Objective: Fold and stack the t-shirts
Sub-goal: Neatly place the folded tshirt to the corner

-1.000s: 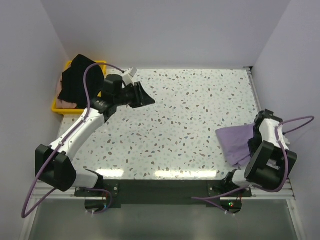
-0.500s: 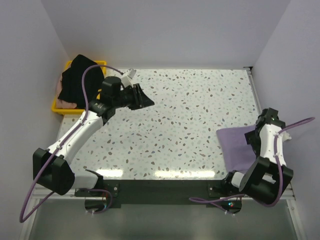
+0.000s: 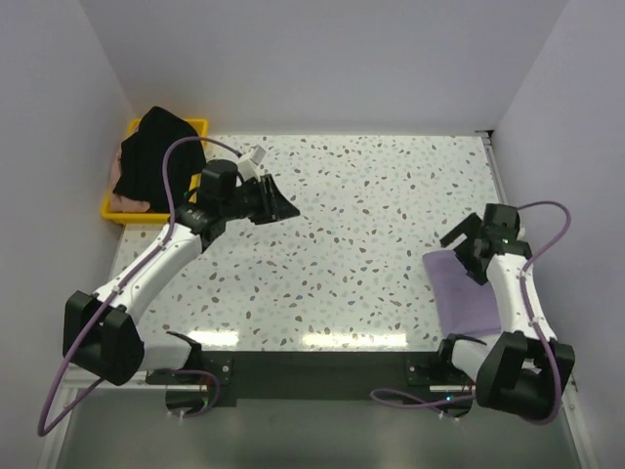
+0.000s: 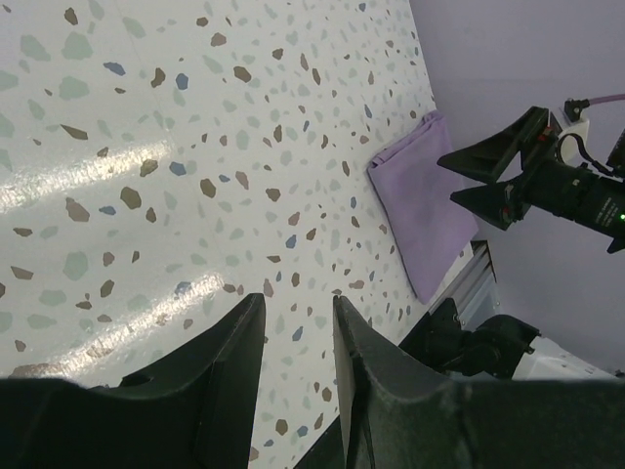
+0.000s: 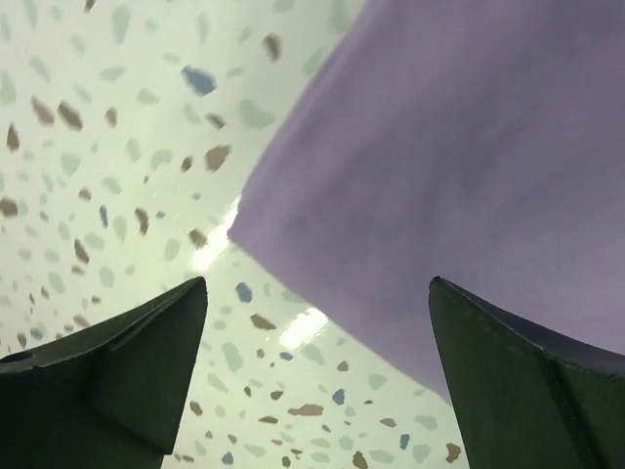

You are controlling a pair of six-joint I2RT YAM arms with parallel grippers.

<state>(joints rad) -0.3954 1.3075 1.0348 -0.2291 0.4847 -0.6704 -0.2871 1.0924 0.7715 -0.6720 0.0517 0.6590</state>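
Observation:
The lavender-purple t-shirt [image 3: 467, 298] lies folded flat at the table's right near corner, also in the left wrist view [image 4: 426, 211] and filling the upper right of the right wrist view [image 5: 469, 137]. My right gripper [image 3: 459, 234] [image 5: 314, 293] hovers open over its far left corner, nothing between the fingers. My left gripper [image 3: 285, 206] [image 4: 298, 315] is open and empty above the bare table left of centre, pointing right. The black t-shirt [image 3: 151, 161] is heaped in the yellow tray, and the pale pink t-shirt [image 3: 125, 200] peeks out beneath it.
The yellow tray [image 3: 146, 213] sits at the far left corner against the left wall. Pale walls enclose the table on the left, back and right. A metal rail [image 3: 503, 191] runs along the table's right edge beside the lavender shirt.
My right gripper opened, let go of the lavender shirt and swung away toward the table's middle. The shirt settled flat. The left gripper drifted slightly toward the near edge.

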